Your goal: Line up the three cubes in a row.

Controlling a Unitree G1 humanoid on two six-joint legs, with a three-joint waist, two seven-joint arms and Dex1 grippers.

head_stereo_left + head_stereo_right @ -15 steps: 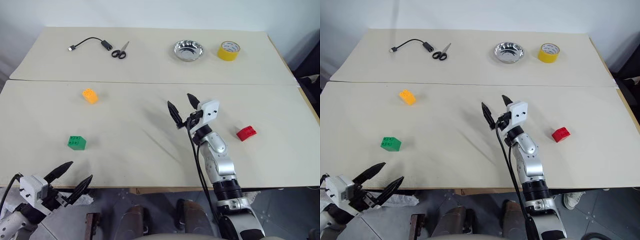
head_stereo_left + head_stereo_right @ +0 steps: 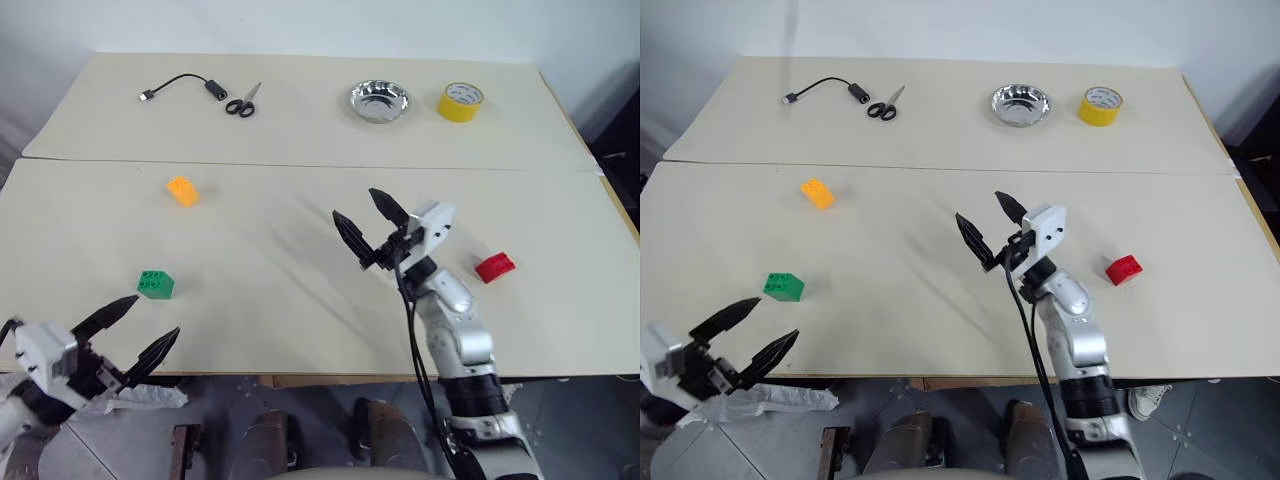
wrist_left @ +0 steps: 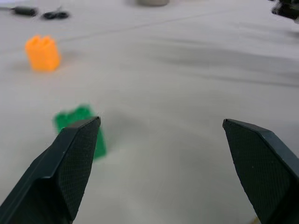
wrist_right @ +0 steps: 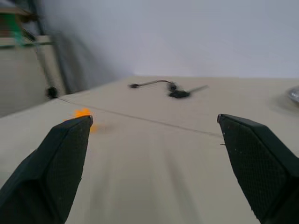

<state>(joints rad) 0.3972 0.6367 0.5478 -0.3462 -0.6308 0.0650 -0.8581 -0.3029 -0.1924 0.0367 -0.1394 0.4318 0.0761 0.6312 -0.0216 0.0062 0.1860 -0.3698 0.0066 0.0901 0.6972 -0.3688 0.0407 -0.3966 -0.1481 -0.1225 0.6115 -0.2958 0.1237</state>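
Three cubes lie apart on the beige table [image 2: 300, 320]: the orange-yellow cube [image 2: 181, 190] at the far left, the green cube [image 2: 155, 284] nearer on the left, and the red cube [image 2: 494, 267] on the right. My right gripper [image 2: 355, 204] hovers open over the table's middle, left of the red cube, its fingers pointing left with nothing between them. At the table's front left edge my left gripper [image 2: 156, 314] is open and empty, a little short of the green cube. The left wrist view shows the green cube [image 3: 74, 116] by one finger and the orange-yellow cube [image 3: 43, 52] beyond.
Along the far side of the table lie a black cable [image 2: 180, 86], scissors [image 2: 241, 101], a metal bowl [image 2: 379, 100] and a yellow tape roll [image 2: 460, 101]. A seam [image 2: 300, 166] runs across the table between them and the cubes.
My right wrist has swung slightly right, so its fingers lean more to the left. The left gripper has shifted a little left and up. The cubes have not moved.
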